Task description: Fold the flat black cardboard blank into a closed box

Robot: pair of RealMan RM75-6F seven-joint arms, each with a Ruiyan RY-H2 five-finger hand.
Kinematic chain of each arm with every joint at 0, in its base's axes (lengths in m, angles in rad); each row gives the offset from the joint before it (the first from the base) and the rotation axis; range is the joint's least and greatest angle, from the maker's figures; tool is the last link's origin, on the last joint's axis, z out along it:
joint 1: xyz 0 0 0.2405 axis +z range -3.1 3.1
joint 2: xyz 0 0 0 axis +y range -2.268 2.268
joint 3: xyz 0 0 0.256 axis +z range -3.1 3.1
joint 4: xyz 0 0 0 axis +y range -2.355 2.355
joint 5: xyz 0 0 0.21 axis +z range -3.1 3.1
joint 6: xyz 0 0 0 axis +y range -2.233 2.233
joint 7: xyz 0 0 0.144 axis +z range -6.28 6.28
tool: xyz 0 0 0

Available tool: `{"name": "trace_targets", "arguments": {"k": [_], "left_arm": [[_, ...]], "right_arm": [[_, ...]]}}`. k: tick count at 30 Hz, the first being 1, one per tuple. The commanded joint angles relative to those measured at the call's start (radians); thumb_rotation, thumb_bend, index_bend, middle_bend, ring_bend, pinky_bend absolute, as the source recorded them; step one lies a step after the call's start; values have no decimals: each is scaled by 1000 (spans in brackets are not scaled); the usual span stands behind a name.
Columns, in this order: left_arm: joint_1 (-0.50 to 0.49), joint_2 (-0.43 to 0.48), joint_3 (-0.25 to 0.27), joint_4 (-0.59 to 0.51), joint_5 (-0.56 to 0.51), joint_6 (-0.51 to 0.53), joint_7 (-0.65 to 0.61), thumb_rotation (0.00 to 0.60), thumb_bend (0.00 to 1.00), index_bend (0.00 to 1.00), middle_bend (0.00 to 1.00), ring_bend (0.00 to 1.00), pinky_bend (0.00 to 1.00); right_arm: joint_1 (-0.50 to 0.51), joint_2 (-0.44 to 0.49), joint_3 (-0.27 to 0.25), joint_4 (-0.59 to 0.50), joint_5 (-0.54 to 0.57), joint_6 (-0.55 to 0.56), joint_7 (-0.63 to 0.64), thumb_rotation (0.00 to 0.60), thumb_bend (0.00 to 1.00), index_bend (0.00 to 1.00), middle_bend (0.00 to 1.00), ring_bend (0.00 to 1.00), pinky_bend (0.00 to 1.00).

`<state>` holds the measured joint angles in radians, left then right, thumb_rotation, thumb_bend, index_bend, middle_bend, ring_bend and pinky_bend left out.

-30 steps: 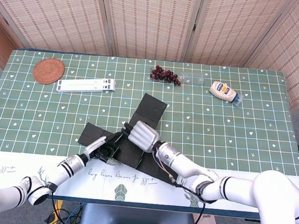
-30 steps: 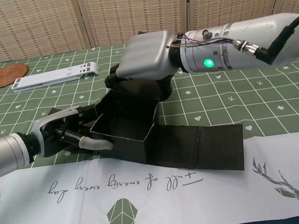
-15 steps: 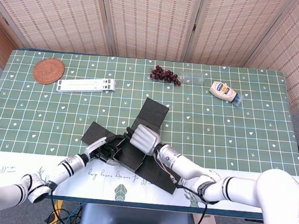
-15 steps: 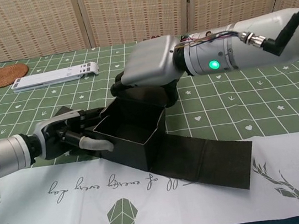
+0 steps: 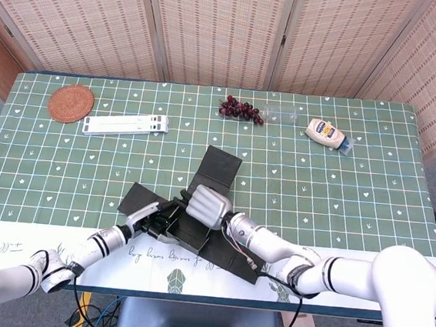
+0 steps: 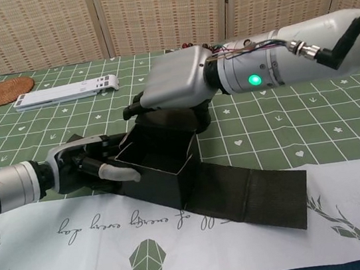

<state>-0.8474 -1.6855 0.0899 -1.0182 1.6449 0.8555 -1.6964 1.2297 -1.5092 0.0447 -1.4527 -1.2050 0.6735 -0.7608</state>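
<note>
left hand (image 6: 84, 167): fingers curled against black box (image 6: 161, 164) left wall | right hand (image 6: 177, 88): fingers gripping box's far wall, palm down

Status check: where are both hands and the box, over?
Left robot hand holds the box's left wall. Right robot hand presses the back wall. Black cardboard box half-formed, open-topped, flaps flat.

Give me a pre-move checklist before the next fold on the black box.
1. Box walls standing, top open: ok.
2. Left hand on the box's left wall: ok, fingers touch it.
3. Right hand at the far wall: ok, though its grip is hidden.
4. Lid flap lies flat toward the robot's right, unfolded: ok.
5. Far flap flat on the table: ok.
6. Side flaps tucked inside: cannot tell.
</note>
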Motion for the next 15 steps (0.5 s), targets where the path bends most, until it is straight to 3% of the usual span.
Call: {"name": "trace_targets", "arguments": {"k": [1, 7, 15], "left_arm": [[-16, -1, 16, 18, 18, 10, -49, 600, 112, 189, 161, 650, 882], [-24, -7, 31, 37, 24, 19, -81, 600, 113, 208, 210, 647, 882], [-27, -16, 39, 44, 12, 18, -77, 600, 112, 228, 222, 634, 880]], "right_arm": [[0, -10, 0, 26, -40, 2, 40, 600, 406, 42, 185, 761, 1000], [-1, -7, 6, 42, -79, -1, 94, 600, 405, 0, 141, 743, 1000], [-9, 17, 6, 23, -74, -15, 119, 600, 305, 0, 15, 696, 1000]]}}
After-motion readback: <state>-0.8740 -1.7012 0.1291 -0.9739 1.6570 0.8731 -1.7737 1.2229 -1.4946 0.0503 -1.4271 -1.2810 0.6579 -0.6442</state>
